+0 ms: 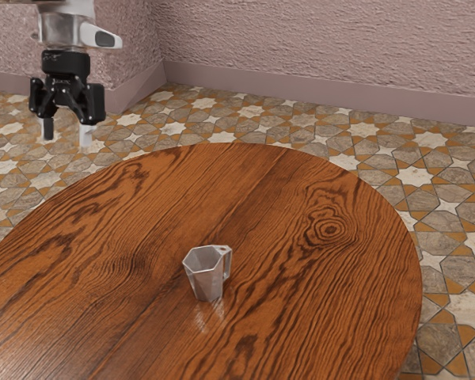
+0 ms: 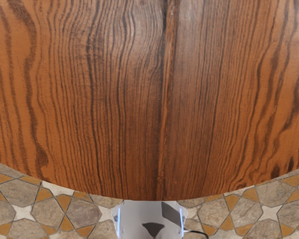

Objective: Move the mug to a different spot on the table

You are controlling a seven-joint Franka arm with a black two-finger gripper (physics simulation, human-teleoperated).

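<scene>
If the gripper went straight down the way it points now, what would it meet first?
The gripper would probably meet the bare table near its edge; depth is unclear. The mug stands well off that line, toward the exterior view's right.

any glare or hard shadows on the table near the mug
Exterior view: the mug leaves a pale reflection on the glossy table just in front of it, with no strong shadow. Wrist view: the wood is evenly lit, its grain crisp, no glare.
</scene>
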